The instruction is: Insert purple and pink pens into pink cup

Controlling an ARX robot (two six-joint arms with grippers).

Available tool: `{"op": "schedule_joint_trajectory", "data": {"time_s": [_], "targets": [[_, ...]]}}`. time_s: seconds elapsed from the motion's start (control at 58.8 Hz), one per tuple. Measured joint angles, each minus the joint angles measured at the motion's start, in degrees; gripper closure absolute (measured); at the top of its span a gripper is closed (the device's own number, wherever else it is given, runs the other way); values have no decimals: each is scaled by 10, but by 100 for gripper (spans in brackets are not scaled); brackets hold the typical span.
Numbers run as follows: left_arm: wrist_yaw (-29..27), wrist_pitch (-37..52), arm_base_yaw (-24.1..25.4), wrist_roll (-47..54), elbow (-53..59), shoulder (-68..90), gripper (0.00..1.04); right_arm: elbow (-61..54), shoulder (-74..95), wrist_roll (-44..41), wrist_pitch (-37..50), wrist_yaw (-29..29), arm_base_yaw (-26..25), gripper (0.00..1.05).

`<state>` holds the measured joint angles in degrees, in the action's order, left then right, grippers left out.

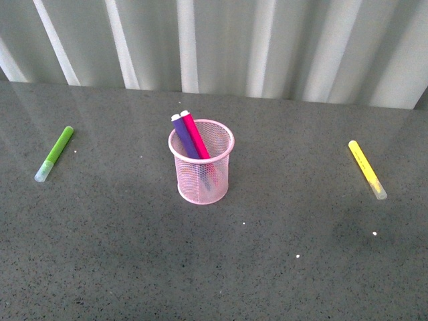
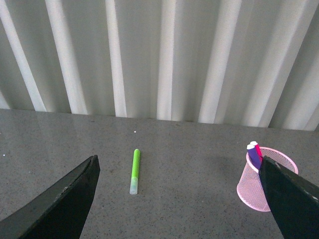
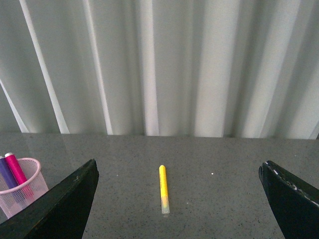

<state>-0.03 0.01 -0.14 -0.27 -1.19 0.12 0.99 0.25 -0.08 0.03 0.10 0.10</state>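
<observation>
Neither arm appears in the front view. In the left wrist view, the left tool [image 2: 179,199] shows two dark fingers at the lower corners, spread wide and holding nothing. The right tool [image 3: 179,199] looks alike: fingers far apart, empty.

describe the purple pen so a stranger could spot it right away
Start at the grey table and find the pink cup standing at its middle. Two pens lean inside it, side by side; the purple pen is the darker one, further left than the magenta pink pen. The green pen and yellow pen lie flat on the table.
</observation>
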Motion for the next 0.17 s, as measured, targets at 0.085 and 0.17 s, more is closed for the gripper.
{"op": "schedule_joint_trajectory", "data": {"time_s": [0.085, 0.17], "targets": [[0, 0, 0, 0, 0, 0, 7, 0, 0, 0, 0, 0, 0, 7], [0, 0, 0, 0, 0, 0, 7, 0, 0, 0, 0, 0, 0, 7]]}}
